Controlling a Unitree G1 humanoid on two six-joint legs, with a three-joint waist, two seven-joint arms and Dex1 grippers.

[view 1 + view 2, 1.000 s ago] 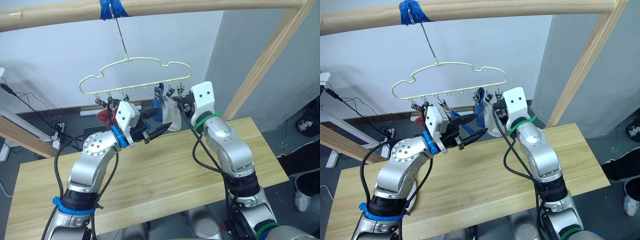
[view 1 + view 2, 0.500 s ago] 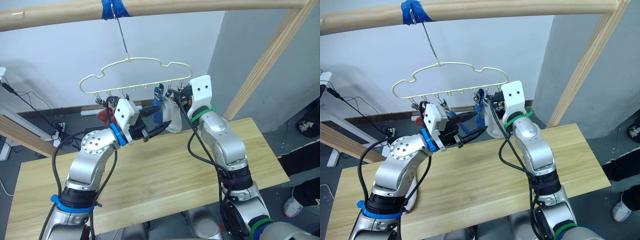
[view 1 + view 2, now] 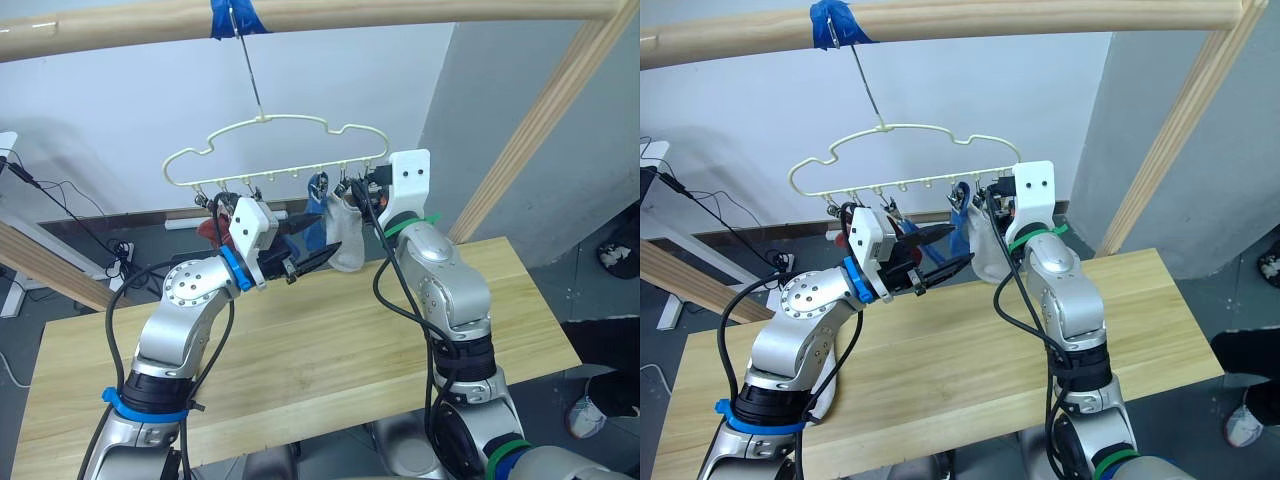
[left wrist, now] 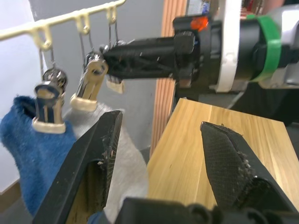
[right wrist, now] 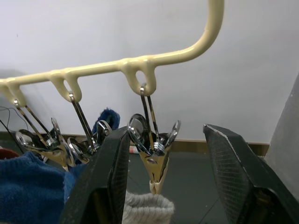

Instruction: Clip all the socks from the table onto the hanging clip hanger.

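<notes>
The pale yellow clip hanger (image 3: 272,140) hangs by its hook from the wooden pole. A red sock (image 3: 207,230), a blue sock (image 3: 318,212) and a light grey sock (image 3: 347,238) hang from its clips. My right gripper (image 5: 166,131) is raised at the hanger's right end, open, its fingers on either side of the empty metal clip (image 5: 155,161) next to the one that holds the grey sock (image 5: 147,208). My left gripper (image 4: 161,123) is open and empty just in front of the blue sock (image 4: 18,140), pointing at the right gripper (image 4: 145,56). The table (image 3: 300,345) lies below both arms.
A round wooden pole (image 3: 420,10) runs overhead, and a slanted wooden post (image 3: 535,120) comes down behind the table's right end. Cables and a power strip (image 3: 115,250) lie on the floor at the back left. The wall stands close behind the hanger.
My right gripper is still at the hanger's rightmost clips. The left gripper stays open in about the same place.
</notes>
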